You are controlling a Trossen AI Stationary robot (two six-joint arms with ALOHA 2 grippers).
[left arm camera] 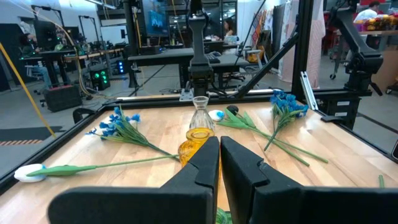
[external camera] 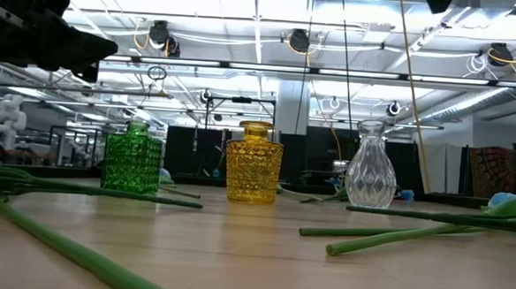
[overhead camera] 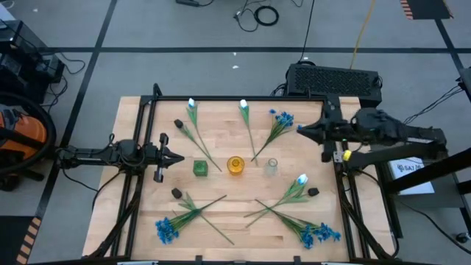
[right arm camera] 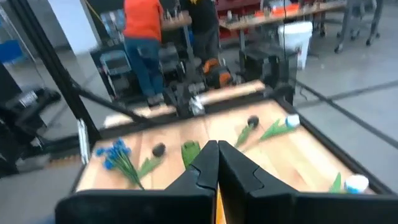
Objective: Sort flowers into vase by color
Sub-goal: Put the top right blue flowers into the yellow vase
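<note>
Flowers (overhead camera: 197,132) flat, stems converging on vases (overhead camera: 235,165), left gripper (overhead camera: 179,157), right gripper (overhead camera: 300,129) closed, empty

Wooden surface (overhead camera: 235,221) seen from above. Green vase (overhead camera: 200,168), yellow vase (overhead camera: 235,165), clear vase (overhead camera: 271,167) in row at centre. Flowers fanned around them: blue clusters (overhead camera: 167,229), white tulip buds (overhead camera: 192,104), dark buds (overhead camera: 178,124). Left end effector (overhead camera: 179,157) shut, just beside green vase. Right end effector (overhead camera: 300,129) shut, near blue flower (overhead camera: 282,118).
</note>
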